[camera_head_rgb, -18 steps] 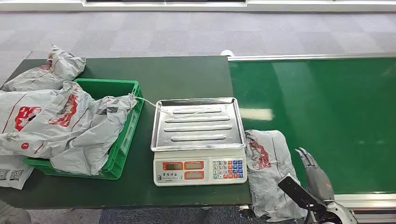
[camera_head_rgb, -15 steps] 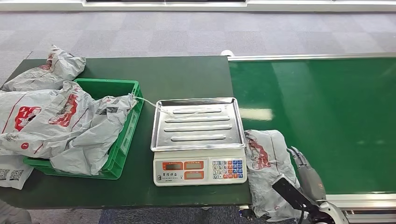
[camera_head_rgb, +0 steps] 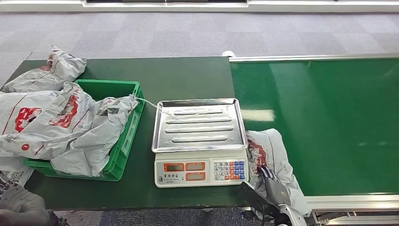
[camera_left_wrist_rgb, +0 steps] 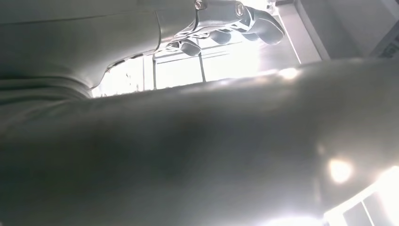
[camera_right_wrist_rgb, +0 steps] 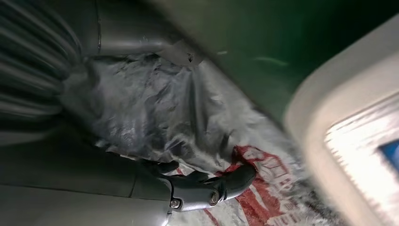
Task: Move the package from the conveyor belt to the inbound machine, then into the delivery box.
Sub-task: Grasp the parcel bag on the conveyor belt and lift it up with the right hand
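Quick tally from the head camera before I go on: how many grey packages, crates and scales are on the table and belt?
Grey packages: 5, namely one by the right hand on the belt edge, one at the table's far left corner, two heaped on the crate, one partly cut off at the left edge
Green crates: 1
Scales: 1
Total: 7
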Tool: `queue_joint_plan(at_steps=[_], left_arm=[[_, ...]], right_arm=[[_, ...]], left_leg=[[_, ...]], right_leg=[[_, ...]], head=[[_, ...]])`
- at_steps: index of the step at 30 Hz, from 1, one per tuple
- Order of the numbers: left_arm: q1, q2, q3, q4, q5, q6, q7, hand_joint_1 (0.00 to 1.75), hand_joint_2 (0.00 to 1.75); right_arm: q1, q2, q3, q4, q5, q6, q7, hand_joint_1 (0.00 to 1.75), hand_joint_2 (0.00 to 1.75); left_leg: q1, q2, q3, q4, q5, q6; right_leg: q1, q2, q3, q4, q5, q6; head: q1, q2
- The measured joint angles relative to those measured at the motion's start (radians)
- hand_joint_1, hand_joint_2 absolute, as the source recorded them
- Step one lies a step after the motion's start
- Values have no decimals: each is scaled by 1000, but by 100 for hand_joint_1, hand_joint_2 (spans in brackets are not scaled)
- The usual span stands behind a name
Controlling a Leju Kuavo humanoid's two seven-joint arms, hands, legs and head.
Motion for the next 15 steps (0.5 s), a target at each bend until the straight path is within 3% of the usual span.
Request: queue_joint_plan(at_steps=[5,11,13,15], left_arm=[[-23,-14,-13,18,-31,-7,31,0,0],[-32,-35,-16,18,-57,-25,55,0,0],[-33,-43,-16,12,-62,-30,58,0,0],[-35,-49,-17,5,-64,-32,62,0,0]], right_arm=[[-115,57,53,236,109,-65,109,0,175],[-175,97,50,354,168,-104,146,0,175],[-181,106,42,361,178,-107,149,0,87],[-189,113,37,363,187,-109,155,0,87]], left_leg=[[6,14,8,-1,-8,-5],[14,29,35,-3,-30,-4],[15,29,32,-3,-23,-5],[15,30,21,-2,-14,-7]], right_leg=[[6,14,10,-4,-2,-4],[11,23,31,-8,-30,-4],[12,23,28,-8,-17,-6],[12,24,17,-8,3,-7]], head=[[0,0],[0,0],[0,0],[0,0]])
